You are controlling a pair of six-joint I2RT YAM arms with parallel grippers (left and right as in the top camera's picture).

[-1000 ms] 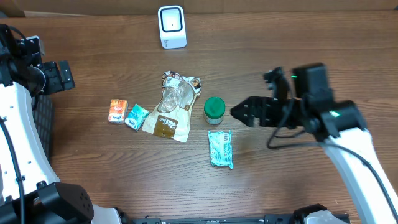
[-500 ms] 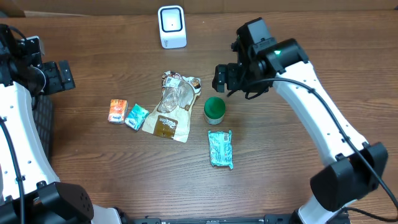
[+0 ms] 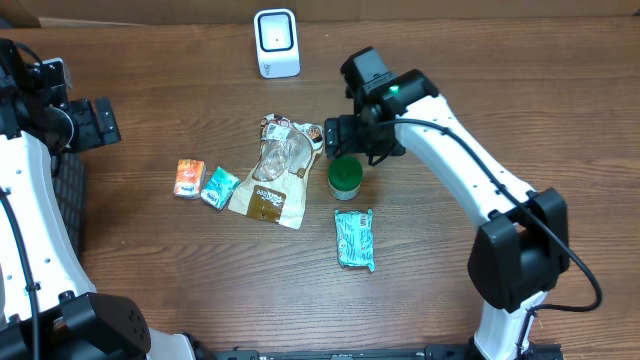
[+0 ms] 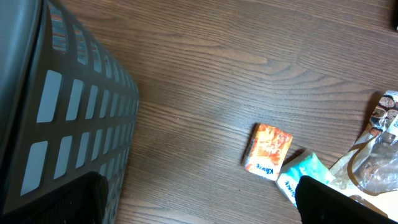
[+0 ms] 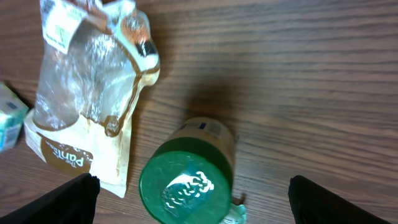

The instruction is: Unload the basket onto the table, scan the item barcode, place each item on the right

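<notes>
A jar with a green lid (image 3: 345,176) (image 5: 185,185) stands upright mid-table. My right gripper (image 3: 350,137) (image 5: 191,202) hovers just over it, open; the lid shows between the two wide-apart black fingertips (image 5: 69,200), which do not touch it. The white barcode scanner (image 3: 276,42) stands at the far edge. My left gripper (image 3: 96,120) (image 4: 199,205) is open and empty at the far left, over bare wood. Other items lie around: a clear-and-brown snack bag (image 3: 275,172) (image 5: 87,99), a teal packet (image 3: 354,238), an orange tissue pack (image 3: 188,178) (image 4: 268,150) and a teal tissue pack (image 3: 219,187) (image 4: 305,176).
A dark slotted basket (image 4: 56,106) (image 3: 68,195) sits at the table's left edge beside the left arm. The right arm stretches from the near right across the table to the jar.
The right arm swung from the right side of the table leftward and farther back, ending over the green-lidded jar with its jaws slightly wider. The left arm and all items stayed put.
</notes>
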